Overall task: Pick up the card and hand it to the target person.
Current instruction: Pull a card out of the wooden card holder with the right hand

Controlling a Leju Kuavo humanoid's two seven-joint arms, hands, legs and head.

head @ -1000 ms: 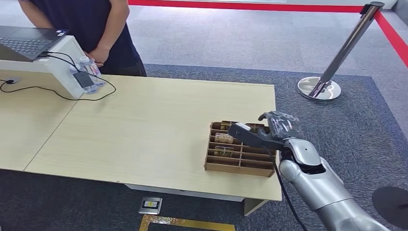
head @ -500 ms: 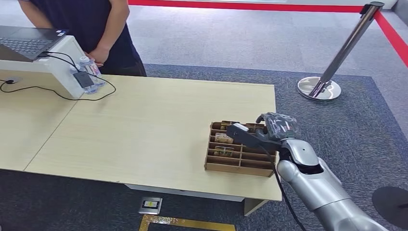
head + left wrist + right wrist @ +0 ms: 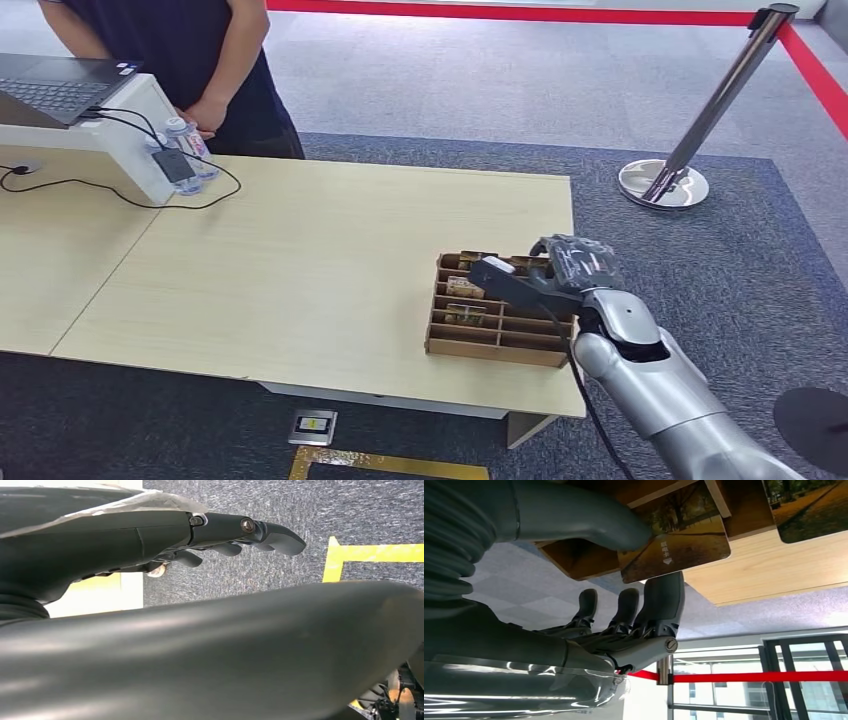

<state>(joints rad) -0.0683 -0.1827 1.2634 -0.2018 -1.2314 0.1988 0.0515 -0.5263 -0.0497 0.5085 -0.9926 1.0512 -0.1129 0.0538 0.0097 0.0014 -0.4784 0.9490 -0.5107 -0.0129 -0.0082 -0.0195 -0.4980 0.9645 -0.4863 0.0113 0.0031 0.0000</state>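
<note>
Right hand (image 3: 560, 268) pinches one card (image 3: 674, 535) between thumb (image 3: 574, 520) and fingertip (image 3: 664, 600), card partly inside the wooden divider box (image 3: 497, 345) at table's 4 o'clock corner. Risk: thin edge grip, card may snag a divider and slip. Left hand (image 3: 150, 535) hangs released. Counts: two cards in the wrist view, one box, one person (image 3: 190, 60) at 11 o'clock.
</note>
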